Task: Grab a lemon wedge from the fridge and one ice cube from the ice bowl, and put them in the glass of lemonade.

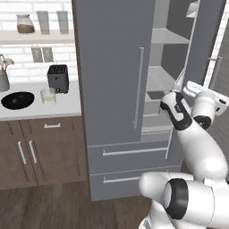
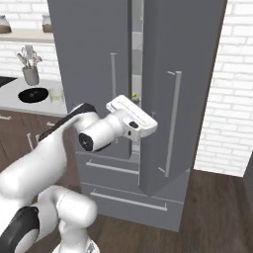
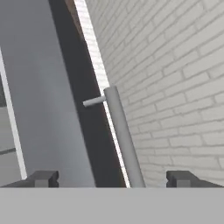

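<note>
Fingertips [image 3: 42, 178] of the gripper [image 3: 113, 179] stand wide apart, empty, beside the handle [image 3: 122, 135] of the fridge [image 1: 116, 76] (right door swung open): next, push the door open wider from its inner side; glass [image 1: 48, 96] and bowl [image 1: 18, 100] wait on the counter [image 1: 67, 105].

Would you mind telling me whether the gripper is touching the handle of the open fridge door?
Apart. In the hand view the gripper has its jaws wide open, and the door handle runs between the two fingertips with bare space on either side.

White brick wall [image 2: 232, 99], brown cabinets [image 1: 40, 152], dark wood floor [image 2: 217, 217].
</note>
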